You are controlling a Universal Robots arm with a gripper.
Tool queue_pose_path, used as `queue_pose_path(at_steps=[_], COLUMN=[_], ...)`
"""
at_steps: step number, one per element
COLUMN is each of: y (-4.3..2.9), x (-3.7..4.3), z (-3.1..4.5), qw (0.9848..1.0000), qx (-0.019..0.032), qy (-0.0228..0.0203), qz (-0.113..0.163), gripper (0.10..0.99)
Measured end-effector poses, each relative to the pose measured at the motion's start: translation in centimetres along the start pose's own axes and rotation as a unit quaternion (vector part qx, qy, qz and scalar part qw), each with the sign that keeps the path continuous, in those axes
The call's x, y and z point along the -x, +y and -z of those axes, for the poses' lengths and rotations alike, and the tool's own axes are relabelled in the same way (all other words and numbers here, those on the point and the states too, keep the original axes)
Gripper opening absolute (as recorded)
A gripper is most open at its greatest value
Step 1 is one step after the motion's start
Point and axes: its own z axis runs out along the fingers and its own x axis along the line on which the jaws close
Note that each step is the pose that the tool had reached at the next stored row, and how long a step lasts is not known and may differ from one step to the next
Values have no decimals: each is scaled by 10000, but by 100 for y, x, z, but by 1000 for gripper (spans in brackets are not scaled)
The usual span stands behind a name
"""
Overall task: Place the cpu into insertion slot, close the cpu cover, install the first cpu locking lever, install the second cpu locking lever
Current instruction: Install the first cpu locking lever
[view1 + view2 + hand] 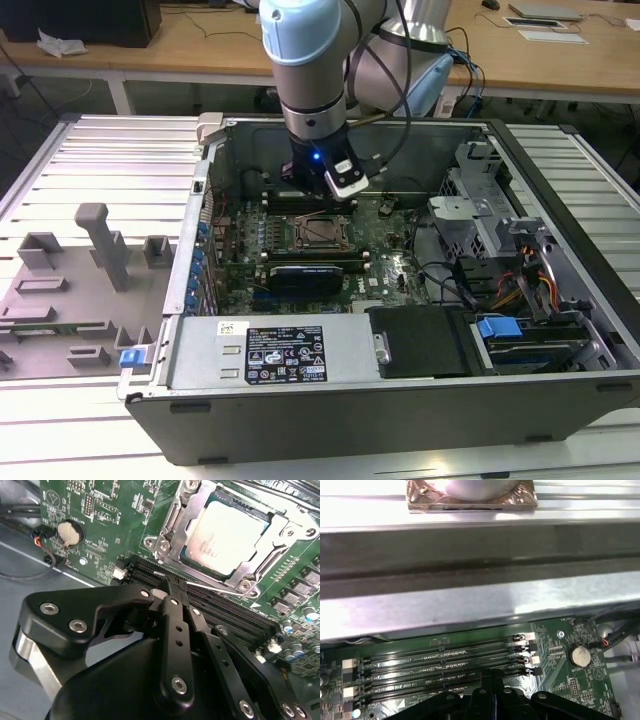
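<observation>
cpu (227, 532) sitting seated | cover (252, 567) lying closed over it | pincer (172, 582) hovering pinched shut, gripping nothing visible, above memory slots (440, 662) | lever (220, 589) latching: cannot tell

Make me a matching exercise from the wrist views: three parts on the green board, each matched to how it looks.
Things:
1. cpu
2. coin cell
3. memory slots

Looks:
A. long, black, in parallel rows
B. round, pale disc
C. square, flat, silvery-grey top

Pairs: 1-C, 2-B, 3-A
</observation>
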Motion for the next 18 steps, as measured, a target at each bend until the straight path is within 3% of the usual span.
queue_pose_path(at_steps=[7, 10, 18], y=[18, 23, 51], x=[-10, -59, -85], z=[-23, -19, -48], qw=[9997, 9993, 9976], qx=[-43, -61, -112], qy=[-61, -86, -159], qz=[-253, -356, -661], gripper=[106, 106, 106])
